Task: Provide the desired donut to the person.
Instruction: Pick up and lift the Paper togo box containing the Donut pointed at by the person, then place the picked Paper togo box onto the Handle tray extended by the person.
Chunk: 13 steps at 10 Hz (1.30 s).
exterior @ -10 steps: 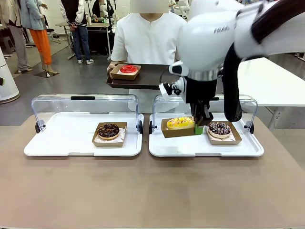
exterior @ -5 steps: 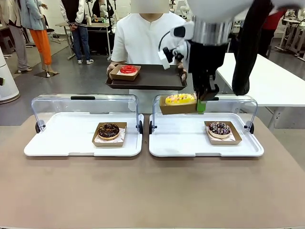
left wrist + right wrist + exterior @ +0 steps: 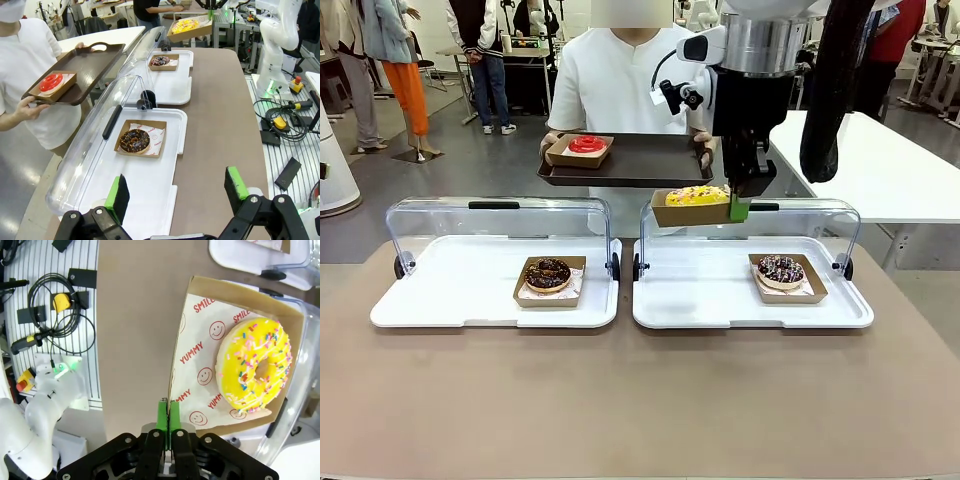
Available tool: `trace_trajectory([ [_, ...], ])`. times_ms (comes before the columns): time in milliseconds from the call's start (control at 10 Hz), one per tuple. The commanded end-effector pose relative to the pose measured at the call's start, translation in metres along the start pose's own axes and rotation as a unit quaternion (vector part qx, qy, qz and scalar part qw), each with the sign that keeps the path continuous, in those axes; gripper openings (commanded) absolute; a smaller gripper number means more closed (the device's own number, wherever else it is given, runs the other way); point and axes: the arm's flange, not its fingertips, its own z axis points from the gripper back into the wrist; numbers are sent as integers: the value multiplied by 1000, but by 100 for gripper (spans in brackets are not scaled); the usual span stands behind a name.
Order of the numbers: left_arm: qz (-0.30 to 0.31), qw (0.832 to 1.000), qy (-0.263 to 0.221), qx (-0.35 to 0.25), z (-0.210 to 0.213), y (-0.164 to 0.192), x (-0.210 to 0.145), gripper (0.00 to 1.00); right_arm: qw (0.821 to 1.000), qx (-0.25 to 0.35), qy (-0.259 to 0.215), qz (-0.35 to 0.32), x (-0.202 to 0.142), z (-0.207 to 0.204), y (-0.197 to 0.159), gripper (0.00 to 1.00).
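Observation:
My right gripper (image 3: 737, 207) is shut on the edge of a cardboard tray holding the yellow sprinkled donut (image 3: 697, 196), lifted above the right white tray (image 3: 750, 310) and just below the person's dark serving tray (image 3: 625, 160). In the right wrist view the gripper (image 3: 169, 416) pinches the cardboard rim beside the yellow donut (image 3: 255, 365). The person (image 3: 630, 80) in a white shirt holds the serving tray, which carries a red donut (image 3: 588, 145). My left gripper (image 3: 175, 192) is open beyond the left end of the left white tray (image 3: 150, 185), away from the chocolate donut (image 3: 134, 140).
A chocolate donut (image 3: 548, 273) lies on the left white tray (image 3: 440, 300) and a chocolate sprinkled donut (image 3: 781, 270) on the right one. Both trays have clear lids (image 3: 500, 215) hinged open at the back. Brown tabletop (image 3: 640, 400) lies in front.
My right gripper has lifted the yellow donut's cardboard tray off the right white tray and carried it up and back toward the person's serving tray.

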Motion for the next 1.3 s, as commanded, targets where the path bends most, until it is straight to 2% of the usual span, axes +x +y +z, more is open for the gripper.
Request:
trace_trajectory([
  [0, -5, 1000, -10, 4, 1, 1, 2, 100, 1000, -2, 3, -1, -2, -4, 7, 0],
  [1200, -5, 1000, -10, 4, 1, 1, 2, 100, 1000, -2, 3, -1, -2, -4, 7, 0],
])
